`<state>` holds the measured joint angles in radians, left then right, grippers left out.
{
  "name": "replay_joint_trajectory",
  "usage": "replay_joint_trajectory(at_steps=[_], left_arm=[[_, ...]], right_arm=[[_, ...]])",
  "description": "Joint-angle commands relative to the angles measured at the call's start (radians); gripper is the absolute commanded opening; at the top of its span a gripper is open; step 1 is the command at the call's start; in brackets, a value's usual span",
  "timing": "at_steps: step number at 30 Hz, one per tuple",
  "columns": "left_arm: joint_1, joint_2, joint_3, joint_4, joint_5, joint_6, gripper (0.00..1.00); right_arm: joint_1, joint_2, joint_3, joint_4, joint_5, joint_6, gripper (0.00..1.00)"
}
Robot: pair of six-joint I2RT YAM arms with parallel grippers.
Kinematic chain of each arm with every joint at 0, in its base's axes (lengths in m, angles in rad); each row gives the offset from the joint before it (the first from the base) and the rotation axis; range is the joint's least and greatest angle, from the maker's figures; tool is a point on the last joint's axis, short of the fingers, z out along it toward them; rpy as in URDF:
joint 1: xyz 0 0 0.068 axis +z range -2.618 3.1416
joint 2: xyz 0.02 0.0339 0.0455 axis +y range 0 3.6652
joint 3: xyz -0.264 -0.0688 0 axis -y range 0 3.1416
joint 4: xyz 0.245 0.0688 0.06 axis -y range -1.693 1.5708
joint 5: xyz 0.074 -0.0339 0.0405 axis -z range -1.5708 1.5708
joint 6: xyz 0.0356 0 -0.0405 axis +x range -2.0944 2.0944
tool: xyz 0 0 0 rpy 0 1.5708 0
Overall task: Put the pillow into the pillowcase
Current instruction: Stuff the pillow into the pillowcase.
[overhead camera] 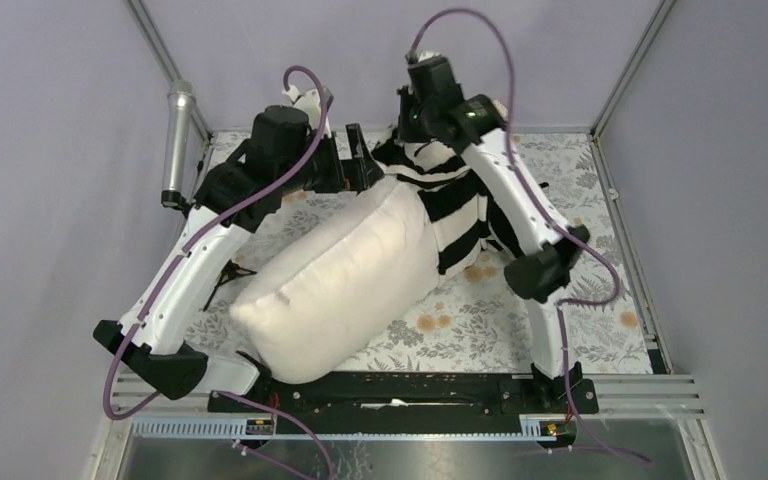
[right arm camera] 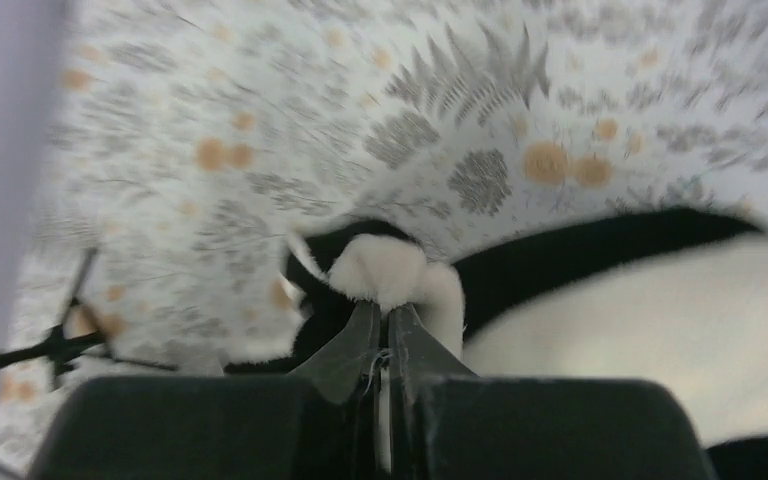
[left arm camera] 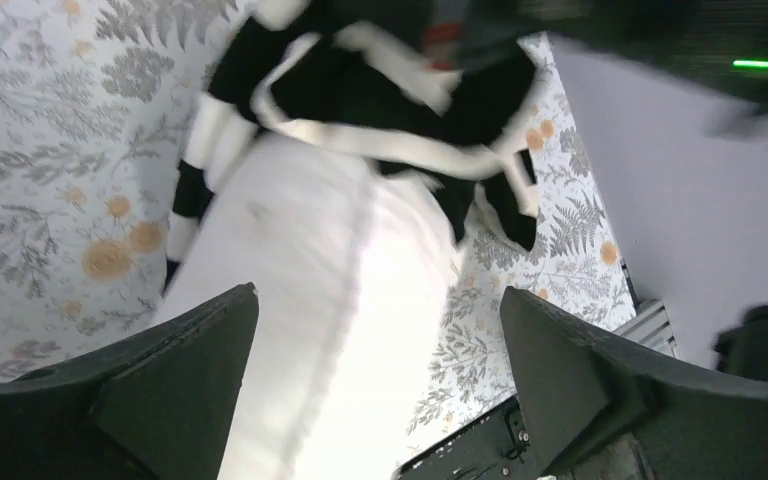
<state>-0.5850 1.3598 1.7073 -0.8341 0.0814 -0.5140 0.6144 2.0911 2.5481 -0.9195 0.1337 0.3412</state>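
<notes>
On the left of the top view, the left end effector is hovering at the pillow's 11 o'clock with its fingers spread wide apart and gripping nothing. Its wrist camera is looking down the length of the cushion.

At centre, the cream pillow is being held up at a slant over the floral-covered desk, running from 7 o'clock near the arm bases up towards 1 o'clock. Only that far end is sitting inside the striped pillowcase, which is bunching in folds around it. The larger part of the pillow is bare outside the sleeve.

To the right, the right end effector is hanging at the case's 11 o'clock, its fingers clamped together on a small fold of the pillowcase.

The likely trouble is that one narrow pinch is carrying the case. A pull could be tugging the fold free or dragging the sleeve back off the pillow. The gathered stripes may be hiding the opening's edge, so a fresh grab by the left side could be catching both layers and closing the mouth. A push could also be sliding the pillow towards the near edge at 7 o'clock.
</notes>
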Motion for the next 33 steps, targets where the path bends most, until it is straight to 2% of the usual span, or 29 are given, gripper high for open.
replay_joint_trajectory(at_steps=[1,3,6,8,10,13,16,17,18,19,21,22,24,26,27,28,30,33], left_arm=[[0.007,0.004,0.095,-0.07,-0.03,0.073,0.99],[0.006,-0.028,0.04,-0.081,-0.072,0.08,0.99],[0.004,-0.081,-0.071,-0.103,-0.228,0.106,0.99],[0.004,-0.095,-0.164,-0.102,-0.379,0.113,0.99],[0.012,-0.099,-0.283,-0.033,-0.473,0.093,0.99],[0.054,-0.066,-0.413,0.136,-0.48,0.036,0.99],[0.107,0.043,-0.454,0.259,-0.368,-0.016,0.97],[0.103,0.086,-0.458,0.283,-0.345,-0.024,0.92],[0.097,0.118,-0.472,0.31,-0.306,-0.035,0.82],[0.084,0.145,-0.492,0.343,-0.269,-0.051,0.68],[0.013,0.168,-0.539,0.398,-0.245,-0.088,0.34],[-0.014,0.174,-0.559,0.42,-0.236,-0.11,0.22],[-0.062,0.173,-0.61,0.489,-0.191,-0.167,0.01],[-0.107,0.164,-0.645,0.524,-0.172,-0.211,0.0],[-0.12,0.158,-0.657,0.54,-0.168,-0.234,0.0],[-0.125,0.154,-0.67,0.551,-0.164,-0.261,0.0],[-0.127,0.152,-0.694,0.566,-0.17,-0.303,0.0],[-0.126,0.154,-0.709,0.576,-0.201,-0.336,0.0]], right_arm=[[-0.076,0.157,-0.067,0.161,-0.059,0.07,0.0],[-0.083,0.213,-0.017,0.16,-0.024,0.072,0.0],[-0.086,0.252,0.044,0.151,-0.029,0.066,0.0],[-0.085,0.229,0.034,0.147,-0.027,0.07,0.0],[-0.083,0.171,-0.021,0.162,-0.023,0.068,0.0],[-0.067,0.06,-0.103,0.18,0.009,0.044,0.0],[-0.065,-0.022,-0.149,0.15,0.031,0.032,0.0],[-0.065,-0.032,-0.154,0.137,0.044,0.025,0.0],[-0.067,-0.033,-0.152,0.125,0.066,0.018,0.02],[-0.073,-0.024,-0.139,0.118,0.077,0.01,0.03],[-0.094,0.023,-0.048,0.097,0.062,0.009,0.05],[-0.106,0.062,0.016,0.088,0.058,0.013,0.07],[-0.119,0.143,0.133,0.088,0.046,0.004,0.2],[-0.12,0.204,0.211,0.104,0.036,-0.005,0.52],[-0.12,0.216,0.233,0.099,0.023,-0.003,0.75],[-0.115,0.213,0.234,0.088,0.024,0.003,0.85],[-0.092,0.158,0.17,0.076,0.097,-0.019,0.99],[-0.036,0.005,-0.034,0.083,0.263,-0.056,1.0]])
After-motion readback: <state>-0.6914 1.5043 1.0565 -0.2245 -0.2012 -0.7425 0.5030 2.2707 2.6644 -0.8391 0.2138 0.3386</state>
